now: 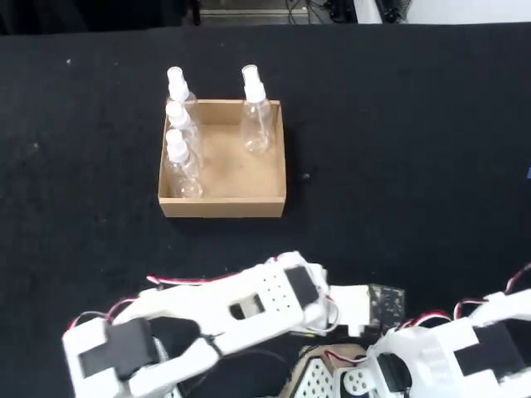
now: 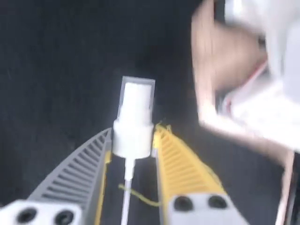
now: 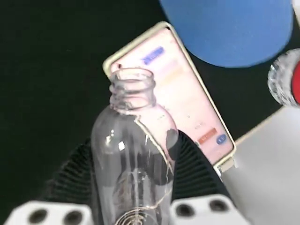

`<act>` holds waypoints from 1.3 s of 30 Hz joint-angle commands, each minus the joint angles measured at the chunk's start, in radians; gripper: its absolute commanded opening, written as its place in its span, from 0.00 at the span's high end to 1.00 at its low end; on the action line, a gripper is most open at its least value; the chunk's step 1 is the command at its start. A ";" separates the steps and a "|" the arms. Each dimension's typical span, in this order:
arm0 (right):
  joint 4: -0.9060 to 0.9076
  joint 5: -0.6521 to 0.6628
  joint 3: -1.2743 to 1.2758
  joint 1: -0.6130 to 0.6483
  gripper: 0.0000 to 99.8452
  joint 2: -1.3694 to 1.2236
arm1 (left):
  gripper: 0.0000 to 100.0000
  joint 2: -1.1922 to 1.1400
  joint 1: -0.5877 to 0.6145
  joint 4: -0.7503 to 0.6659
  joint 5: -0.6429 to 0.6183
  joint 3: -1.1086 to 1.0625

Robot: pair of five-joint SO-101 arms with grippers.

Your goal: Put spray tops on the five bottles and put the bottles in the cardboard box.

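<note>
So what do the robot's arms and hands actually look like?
Both arms are white plastic with black motor blocks and red-and-white wires. The left hand has ribbed fingers, one grey and one yellow. The right hand has ribbed black ones on a white base.

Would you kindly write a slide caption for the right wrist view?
Right gripper holding a clear bottle that lacks its spray top, a phone lying beyond it.
</note>
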State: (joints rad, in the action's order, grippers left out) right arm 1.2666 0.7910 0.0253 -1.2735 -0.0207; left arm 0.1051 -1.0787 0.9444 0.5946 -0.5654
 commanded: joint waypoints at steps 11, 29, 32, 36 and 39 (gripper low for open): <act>0.103 -0.252 0.084 0.347 0.99 0.397 | 0.95 0.827 0.315 0.173 -0.176 -0.051; -0.138 -0.658 0.605 0.855 0.99 1.098 | 0.95 1.267 0.532 -0.127 -0.319 -0.087; -0.270 -0.750 0.722 0.976 0.99 1.191 | 0.95 1.284 0.639 -0.253 -0.414 -0.087; -0.540 -0.853 0.911 1.177 0.99 1.305 | 0.95 1.287 0.705 -0.445 -0.516 -0.088; -0.710 -0.878 1.040 1.309 0.99 1.379 | 0.95 1.287 0.704 -0.552 -0.523 -0.088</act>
State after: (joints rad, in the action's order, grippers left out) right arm 0.7373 -0.0575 0.9889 -0.0905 1.2789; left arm 1.3894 -0.3913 0.5455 0.0990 -0.6621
